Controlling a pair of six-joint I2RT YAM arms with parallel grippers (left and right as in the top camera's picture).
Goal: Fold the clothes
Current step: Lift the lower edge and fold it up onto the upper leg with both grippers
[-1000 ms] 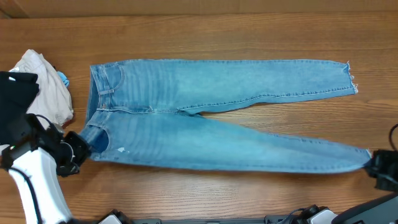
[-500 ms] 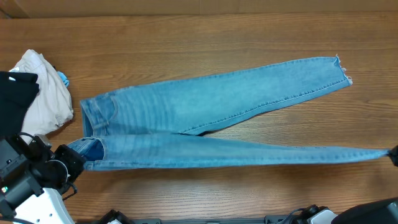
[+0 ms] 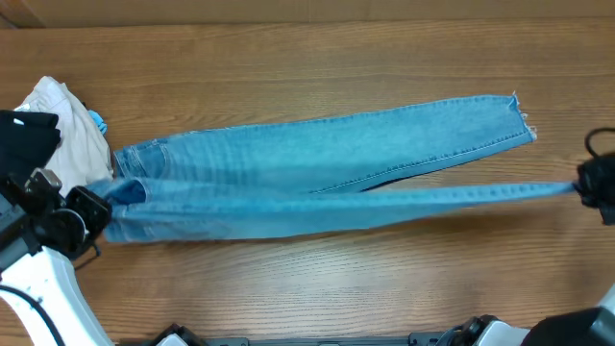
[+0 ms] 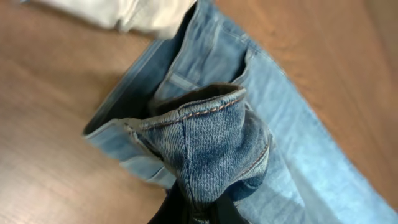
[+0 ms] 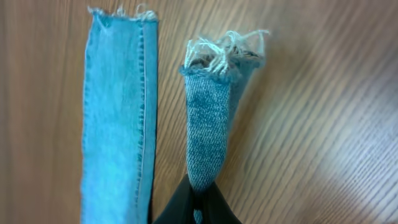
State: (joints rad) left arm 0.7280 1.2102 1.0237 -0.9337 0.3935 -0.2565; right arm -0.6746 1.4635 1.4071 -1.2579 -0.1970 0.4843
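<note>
Jeans are newly lifting toward a lengthwise fold, left end effector pinching waistband, right end effector pinching hem.

I take this for a robotics lab bench, not a home. I work over a wood-grain worktop with one pair of light-blue jeans stretched along it. A machine arm stands at each end of the jeans. At the waistband end a white-shelled arm carries the black left end effector, and at the hem end is the black right end effector. Beyond the waistband end a cream garment and a black garment lie heaped. On my side of the jeans, black hardware of the rig shows at the worktop's near edge.
</note>
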